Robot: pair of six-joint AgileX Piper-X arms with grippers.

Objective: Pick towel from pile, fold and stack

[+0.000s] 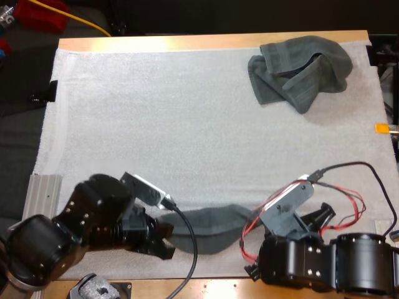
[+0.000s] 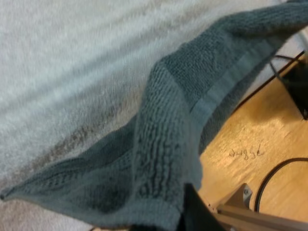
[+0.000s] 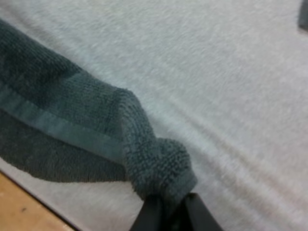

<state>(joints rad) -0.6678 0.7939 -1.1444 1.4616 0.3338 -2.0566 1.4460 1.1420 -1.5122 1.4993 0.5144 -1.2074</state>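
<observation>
A dark grey-green towel (image 1: 209, 229) hangs stretched between my two grippers just above the near edge of the white mat (image 1: 162, 124). My left gripper (image 1: 163, 240) is shut on the towel's left end (image 2: 159, 202). My right gripper (image 1: 265, 225) is shut on its right corner (image 3: 161, 175), the cloth bunched between the fingers. The towel sags in the middle and its lower fold stops short of the wooden table edge (image 2: 250, 149). A crumpled towel (image 1: 300, 70) of the same colour lies at the mat's far right corner.
The mat's middle and left are bare white surface. A metal rail (image 1: 43, 193) sits at the mat's left near edge. Wooden table edge (image 1: 212, 288) runs along the front, close under both arms.
</observation>
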